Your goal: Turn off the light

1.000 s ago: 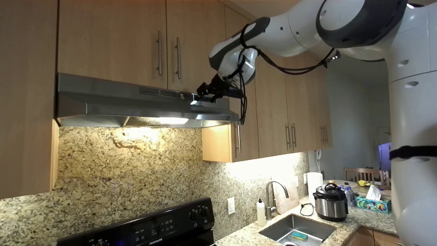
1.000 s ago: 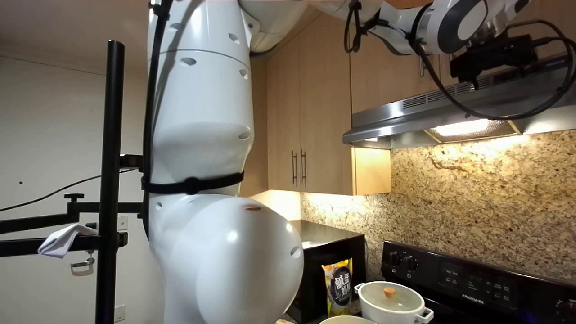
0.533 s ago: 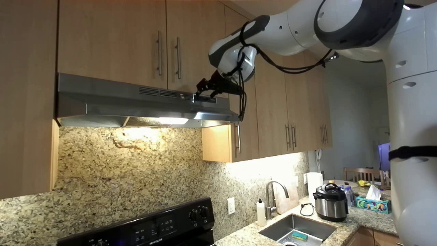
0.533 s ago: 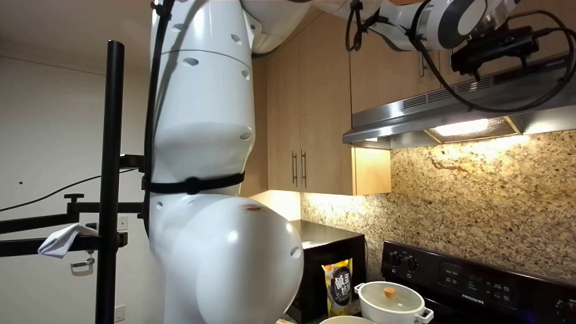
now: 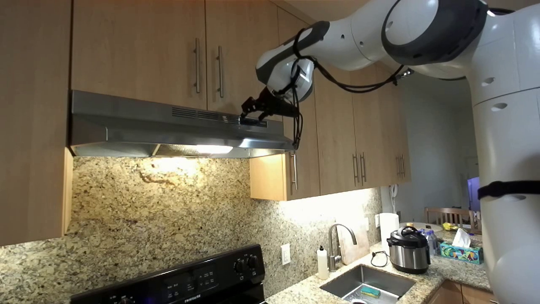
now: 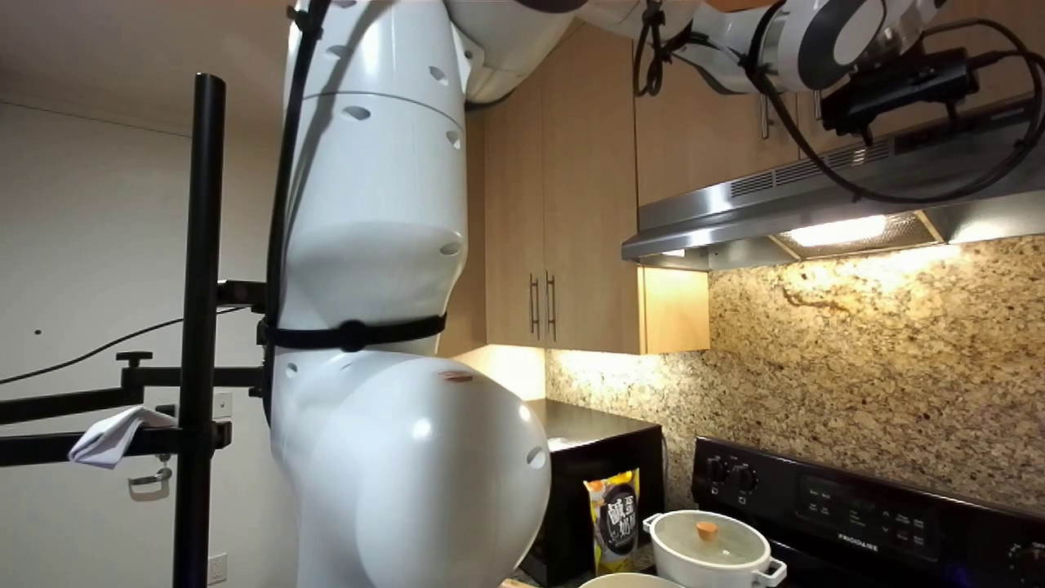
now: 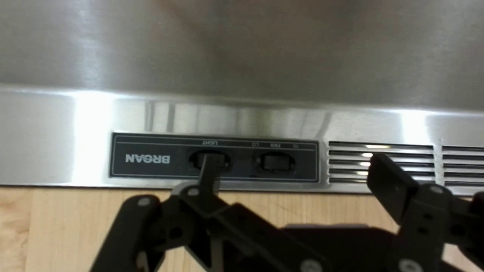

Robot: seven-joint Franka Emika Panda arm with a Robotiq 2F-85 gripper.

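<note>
The light (image 5: pixel 214 149) glows under the stainless-steel range hood (image 5: pixel 168 131); both exterior views show the light (image 6: pixel 841 231) lit. On the hood's front, in the wrist view, a black control strip (image 7: pixel 244 162) carries two rockers: the light switch (image 7: pixel 199 160) and the fan switch (image 7: pixel 276 163), lettering upside down. My gripper (image 7: pixel 295 160) stands open, jaws wide apart with nothing between them. Its left finger (image 7: pixel 209 173) overlaps the light switch and partly hides it; contact cannot be told. The right finger sits before the vent slots. In an exterior view the gripper (image 5: pixel 253 116) is at the strip.
Wooden cabinets (image 5: pixel 139 46) with bar handles rise directly above the hood. Loose cables (image 5: pixel 297 131) hang from the wrist beside the hood's end. Below are a black stove (image 5: pixel 181 278), a sink (image 5: pixel 367 283) and a white pot (image 6: pixel 710 551).
Since one second ago the gripper has tilted and risen slightly against the hood front. In the last half second the arm has shifted a little toward the hood. The light stays lit throughout.
</note>
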